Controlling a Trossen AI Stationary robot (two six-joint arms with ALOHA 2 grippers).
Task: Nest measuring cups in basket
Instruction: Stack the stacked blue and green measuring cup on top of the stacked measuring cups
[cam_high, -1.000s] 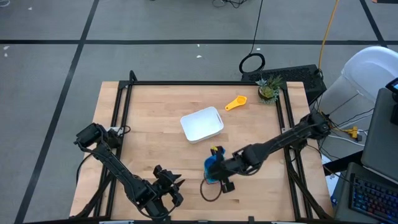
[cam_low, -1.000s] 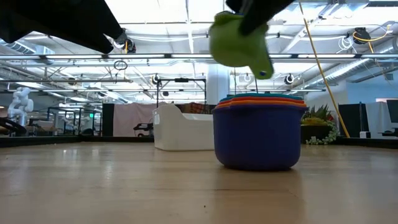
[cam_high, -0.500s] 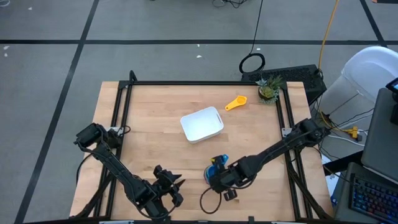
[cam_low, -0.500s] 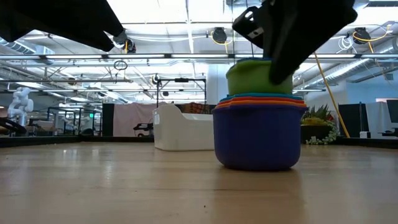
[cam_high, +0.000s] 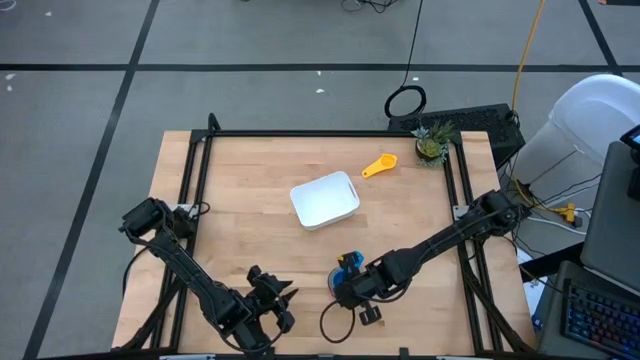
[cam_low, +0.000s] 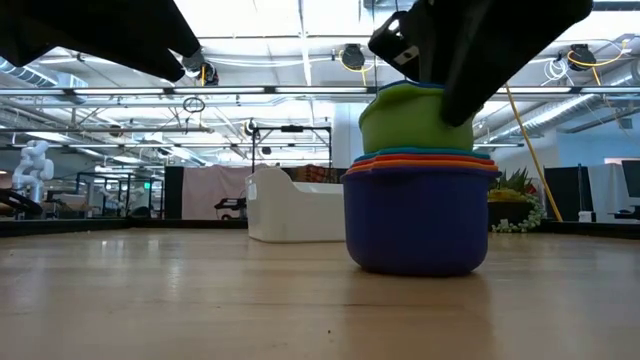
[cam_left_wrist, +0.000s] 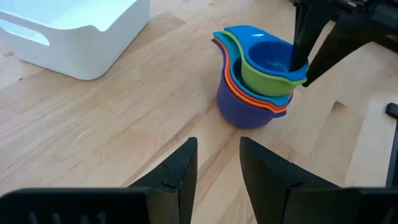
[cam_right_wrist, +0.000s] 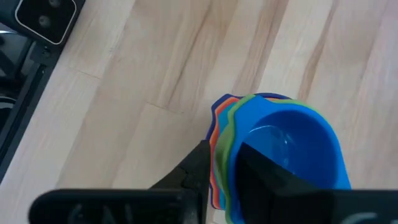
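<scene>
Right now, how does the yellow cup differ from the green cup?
The yellow cup lies alone on the table by the potted plant; the green cup sits in the nested stack near the front edge. The right end effector is at the green cup's rim; nothing touches the yellow cup. Neither is in the basket.

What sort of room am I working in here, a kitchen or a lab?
Most likely a robotics lab or workshop, not a kitchen: the light wooden worktable stands in a black metal frame on grey carpet tiles, the low view shows exposed ceiling trusses, and a black computer keyboard sits beside the table.
</scene>
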